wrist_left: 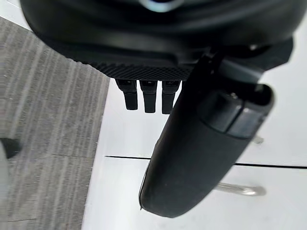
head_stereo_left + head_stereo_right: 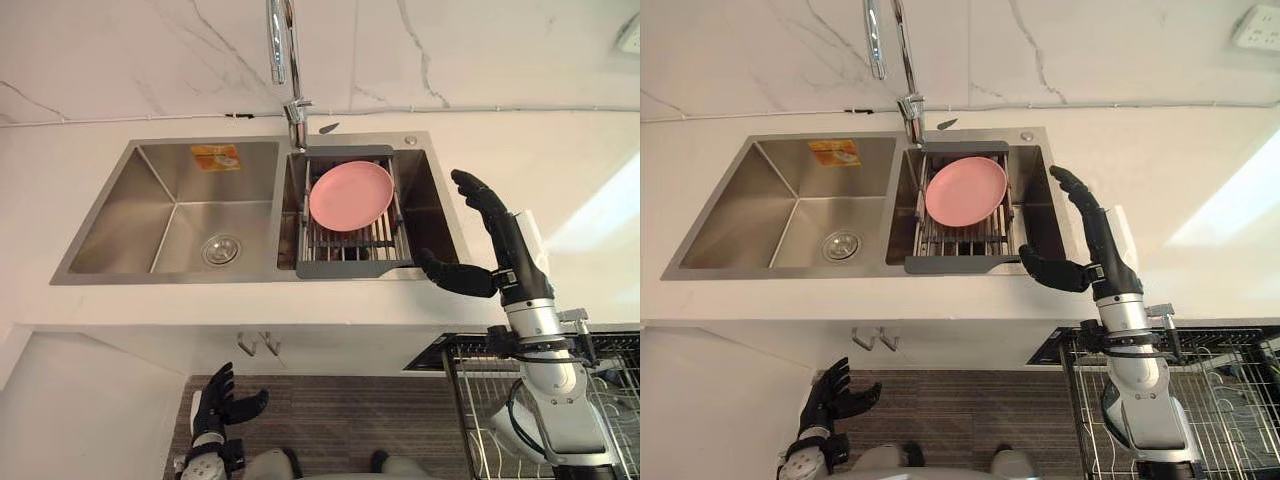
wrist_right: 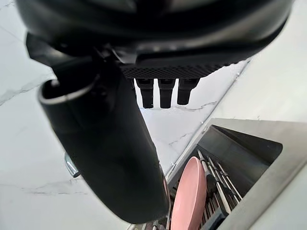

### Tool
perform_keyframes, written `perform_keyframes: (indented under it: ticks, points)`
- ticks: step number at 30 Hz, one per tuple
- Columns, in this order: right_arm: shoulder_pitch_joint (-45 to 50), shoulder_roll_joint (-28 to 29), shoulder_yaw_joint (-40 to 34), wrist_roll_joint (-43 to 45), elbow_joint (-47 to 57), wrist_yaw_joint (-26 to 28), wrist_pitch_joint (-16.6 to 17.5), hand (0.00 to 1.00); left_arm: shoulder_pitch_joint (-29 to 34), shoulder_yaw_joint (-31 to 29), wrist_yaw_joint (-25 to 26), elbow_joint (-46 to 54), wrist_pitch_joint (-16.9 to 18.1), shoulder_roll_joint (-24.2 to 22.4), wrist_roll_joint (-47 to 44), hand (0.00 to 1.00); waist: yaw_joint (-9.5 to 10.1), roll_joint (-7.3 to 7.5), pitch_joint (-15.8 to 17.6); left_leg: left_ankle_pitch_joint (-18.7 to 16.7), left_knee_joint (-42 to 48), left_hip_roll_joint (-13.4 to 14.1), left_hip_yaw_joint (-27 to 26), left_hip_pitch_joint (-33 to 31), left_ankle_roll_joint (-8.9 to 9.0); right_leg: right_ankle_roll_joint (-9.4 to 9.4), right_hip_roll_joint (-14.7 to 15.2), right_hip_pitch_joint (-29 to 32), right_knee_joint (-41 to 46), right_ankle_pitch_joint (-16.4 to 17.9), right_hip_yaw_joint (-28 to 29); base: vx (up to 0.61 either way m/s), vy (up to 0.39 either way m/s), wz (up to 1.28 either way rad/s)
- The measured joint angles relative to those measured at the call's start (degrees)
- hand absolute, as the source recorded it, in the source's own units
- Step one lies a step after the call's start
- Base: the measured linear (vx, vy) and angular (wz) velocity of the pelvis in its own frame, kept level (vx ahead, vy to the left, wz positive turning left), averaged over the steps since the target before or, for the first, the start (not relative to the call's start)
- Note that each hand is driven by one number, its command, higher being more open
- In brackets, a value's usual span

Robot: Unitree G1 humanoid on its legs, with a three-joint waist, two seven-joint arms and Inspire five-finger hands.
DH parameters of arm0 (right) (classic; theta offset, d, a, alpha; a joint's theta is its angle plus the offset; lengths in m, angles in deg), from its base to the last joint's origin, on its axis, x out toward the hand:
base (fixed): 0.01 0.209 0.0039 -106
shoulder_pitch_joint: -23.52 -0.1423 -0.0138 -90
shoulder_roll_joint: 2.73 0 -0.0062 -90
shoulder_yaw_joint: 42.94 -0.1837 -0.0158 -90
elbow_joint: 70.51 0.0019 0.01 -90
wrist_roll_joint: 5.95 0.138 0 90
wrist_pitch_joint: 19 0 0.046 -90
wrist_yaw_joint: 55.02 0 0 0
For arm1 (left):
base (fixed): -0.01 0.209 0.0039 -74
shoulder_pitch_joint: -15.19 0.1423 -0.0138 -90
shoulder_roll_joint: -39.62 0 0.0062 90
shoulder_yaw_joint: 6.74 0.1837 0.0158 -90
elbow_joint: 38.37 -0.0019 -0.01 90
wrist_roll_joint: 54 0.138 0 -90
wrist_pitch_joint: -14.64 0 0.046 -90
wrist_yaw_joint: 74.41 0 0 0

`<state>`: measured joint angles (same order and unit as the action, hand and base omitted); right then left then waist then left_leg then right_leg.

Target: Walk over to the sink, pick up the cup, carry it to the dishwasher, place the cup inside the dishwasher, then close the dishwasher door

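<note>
— Which step was it on?
— The reach at the sink (image 2: 120, 200), as I judged it; no pick-up had been made. The right hand (image 2: 503, 258) hung above the counter (image 2: 560, 150) at the sink's three o'clock rim, fingers straight and thumb spread, holding nothing. The left hand (image 2: 215, 405) hung low at seven o'clock by the cabinet front (image 2: 100, 400), fingers relaxed and empty.
— And the cup?
— I couldn't tell where it was. The drain rack (image 2: 345, 268) in the right basin bore a pink plate (image 2: 350, 195), at the right hand's nine o'clock.
— The next move?
— Probably finding the cup, then closing round it. The counter offered open room. The tap (image 2: 285, 60) at twelve o'clock and the rack's rim were edges to mind. The dishwasher basket (image 2: 480, 400) stood pulled out at five o'clock.
</note>
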<state>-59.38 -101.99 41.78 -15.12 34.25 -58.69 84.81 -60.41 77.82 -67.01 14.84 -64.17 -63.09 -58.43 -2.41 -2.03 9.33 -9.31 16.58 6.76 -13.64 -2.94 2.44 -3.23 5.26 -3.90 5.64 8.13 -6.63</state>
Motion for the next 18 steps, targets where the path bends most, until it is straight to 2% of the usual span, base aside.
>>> perform_keyframes:
  ticks: [2, 3, 8, 10, 15, 18]
  points:
    - [0.0, 0.0, 0.8, 0.0, -0.6, 0.1, 0.0, 0.9, 0.4, 0.3, -0.1, -0.1, -0.1, 0.0, 0.0, 0.9, -0.08, -0.01, 0.0, 0.5, -3.0, -0.2, 0.0, 1.6, 0.63, 0.19, -0.2, 0.0, -0.3, -0.2, 0.5, 0.02, 0.006, -0.12]
    - [0.1, 0.7, 4.4, 0.0, -5.0, 1.4, 0.0, 0.9, 0.1, 2.5, -0.2, -2.4, -0.3, 2.3, 0.1, 0.9, 0.08, 2.93, -1.4, 6.9, -13.4, -1.8, -0.1, 2.6, -0.89, 0.44, -0.8, 4.2, -0.9, -4.2, 2.5, 0.01, 0.001, -0.07]
    - [0.1, 1.0, 4.4, 0.0, -5.0, 1.4, 0.0, 0.9, 0.1, 2.5, -0.1, -2.4, -0.3, 2.3, 0.1, 0.9, -0.04, 2.93, -1.4, 6.9, -13.5, -1.8, -0.3, 2.8, -0.89, 0.44, -0.8, 4.3, -0.9, -4.2, 2.6, 0.0, 0.0, -0.01]
    - [0.1, 2.9, 3.8, 0.0, -5.0, 1.4, 0.0, 0.9, 0.1, 2.5, -0.2, -2.6, -0.3, 2.3, 0.1, 0.9, -0.04, 2.92, -1.4, 6.9, -13.6, -1.7, -0.8, 2.8, -0.88, 0.39, -0.6, 4.8, -0.4, -4.1, 3.1, 0.0, 0.0, -0.13]
    - [0.4, 8.4, -2.7, -1.4, -5.2, -1.1, -2.0, 0.9, -1.7, 2.5, -0.3, -6.9, -1.1, 2.1, 0.1, 0.9, -1.17, 2.98, -1.4, 6.9, -13.3, -2.7, -1.0, 3.4, -0.85, -0.5, 1.0, 6.4, 4.9, -1.5, 3.4, -0.02, 0.016, 0.0]
    - [0.4, 9.8, -8.6, -2.0, -5.2, -4.6, -2.9, 0.9, -2.0, 2.2, -0.3, -8.9, -1.6, 2.1, 0.0, 0.9, -1.43, 3.07, -1.3, 5.9, -12.7, -3.8, -0.9, 3.5, -1.74, -1.19, 2.5, 7.3, 8.8, 0.8, 3.4, -0.04, 0.03, 0.08]
